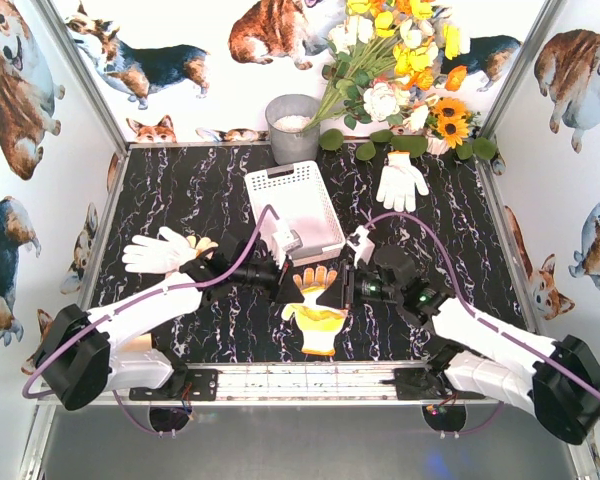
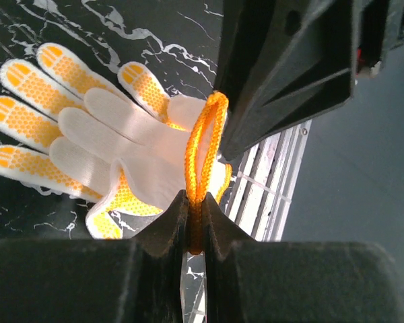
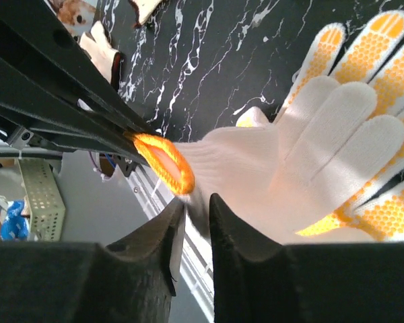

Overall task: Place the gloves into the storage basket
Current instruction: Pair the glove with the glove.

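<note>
A white glove (image 2: 121,134) with an orange cuff trim (image 2: 203,145) hangs between both grippers, over a yellow-dotted glove (image 1: 320,325) on the black marble table near the front edge. My left gripper (image 2: 195,198) (image 1: 292,290) is shut on the orange trim. My right gripper (image 3: 196,202) (image 1: 342,290) stands a narrow gap open, the cuff edge of the white glove (image 3: 303,155) right at its tips. The storage basket (image 1: 280,182) sits just behind the grippers. Another glove (image 1: 160,250) lies at the left and a third (image 1: 402,180) at the back right.
A round grey bucket (image 1: 293,125) stands behind the basket. Artificial flowers (image 1: 400,70) fill the back right corner. A metal rail (image 1: 300,380) runs along the table's front edge. Walls with dog pictures close in both sides.
</note>
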`<state>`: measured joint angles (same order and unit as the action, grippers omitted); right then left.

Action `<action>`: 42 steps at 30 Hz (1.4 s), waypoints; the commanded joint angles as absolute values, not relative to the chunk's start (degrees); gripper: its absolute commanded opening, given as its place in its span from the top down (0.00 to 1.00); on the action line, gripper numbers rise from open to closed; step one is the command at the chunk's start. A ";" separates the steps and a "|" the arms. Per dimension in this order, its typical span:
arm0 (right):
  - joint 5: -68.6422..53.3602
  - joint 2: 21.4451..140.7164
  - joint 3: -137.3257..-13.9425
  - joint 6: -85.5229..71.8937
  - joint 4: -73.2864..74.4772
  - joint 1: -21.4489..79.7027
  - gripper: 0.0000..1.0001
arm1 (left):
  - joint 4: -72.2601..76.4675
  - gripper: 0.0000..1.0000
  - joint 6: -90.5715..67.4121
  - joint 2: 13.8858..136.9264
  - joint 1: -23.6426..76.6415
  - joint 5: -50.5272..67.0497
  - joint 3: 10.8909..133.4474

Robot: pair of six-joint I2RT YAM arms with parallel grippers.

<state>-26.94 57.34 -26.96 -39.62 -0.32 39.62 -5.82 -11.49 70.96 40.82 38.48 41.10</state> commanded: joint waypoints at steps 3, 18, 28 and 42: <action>-21.29 51.55 -26.19 -49.23 0.71 39.73 0.54 | 0.64 1.00 -21.33 67.86 40.97 28.75 40.22; -10.61 42.32 -27.65 -57.72 18.12 39.73 0.45 | -3.15 1.00 -21.21 68.86 40.90 24.20 45.22; -13.85 42.47 -27.54 -60.61 16.05 40.21 0.45 | -5.27 1.00 -18.40 66.71 40.90 21.78 46.01; -13.91 43.20 -25.50 -54.01 11.96 43.90 0.42 | -3.12 1.00 -21.65 67.09 40.88 20.87 45.24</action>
<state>-14.50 44.49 -25.78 -59.79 16.43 42.81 -5.02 -20.38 67.66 40.82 21.56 44.14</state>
